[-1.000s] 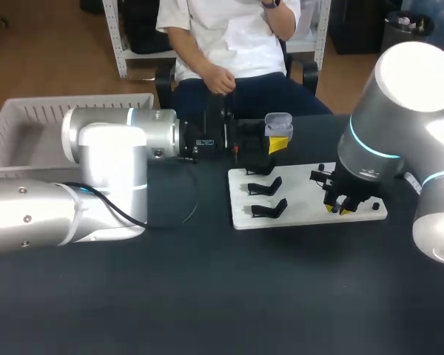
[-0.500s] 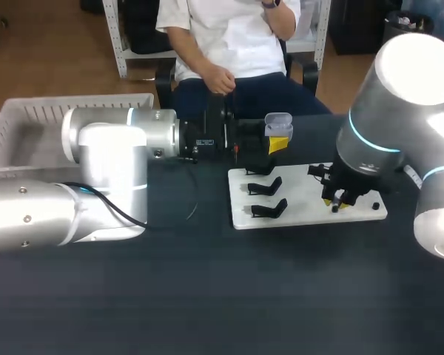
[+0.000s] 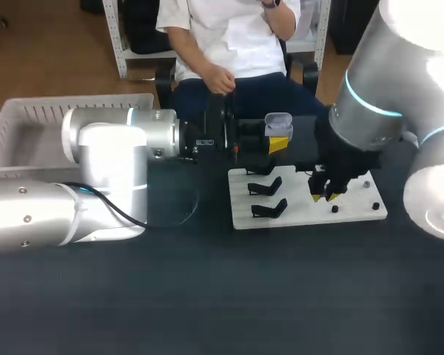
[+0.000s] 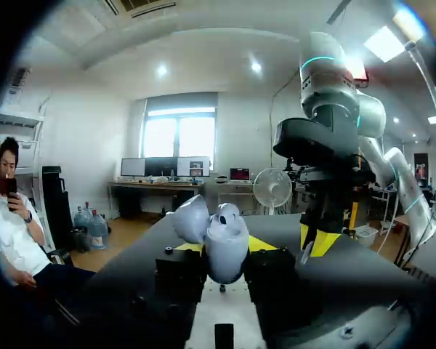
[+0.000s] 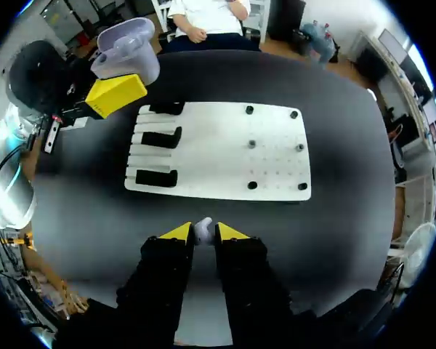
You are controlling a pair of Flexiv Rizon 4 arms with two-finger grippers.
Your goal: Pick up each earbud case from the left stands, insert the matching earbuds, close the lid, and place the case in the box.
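Looks like the insert step. Nearest in play, right of centre in the head view: a small white earbud [image 5: 203,230] pinched between the yellow tips of the right gripper [image 3: 323,197], hanging just over the white board [image 3: 303,216]. Farther back, upper middle of that view: the pale earbud case [image 3: 278,122], lid open, clamped from both sides in the left gripper [image 3: 278,143], held up near the board's far edge. Cannot tell whether an earbud already sits inside.

Next, probably: carry the earbud up and back to the case, line it up over its socket, press it home, let go. Calls for fine alignment, with little margin for a slip.

Then the surface. Dark tabletop [image 3: 207,296] across the lower frame. On the board, three black stands [image 3: 266,188] toward its left, no case seen on them, and small black pegs [image 3: 334,209] toward its right. At far upper left, the pale slatted box [image 3: 29,118], with no case in the part that shows.
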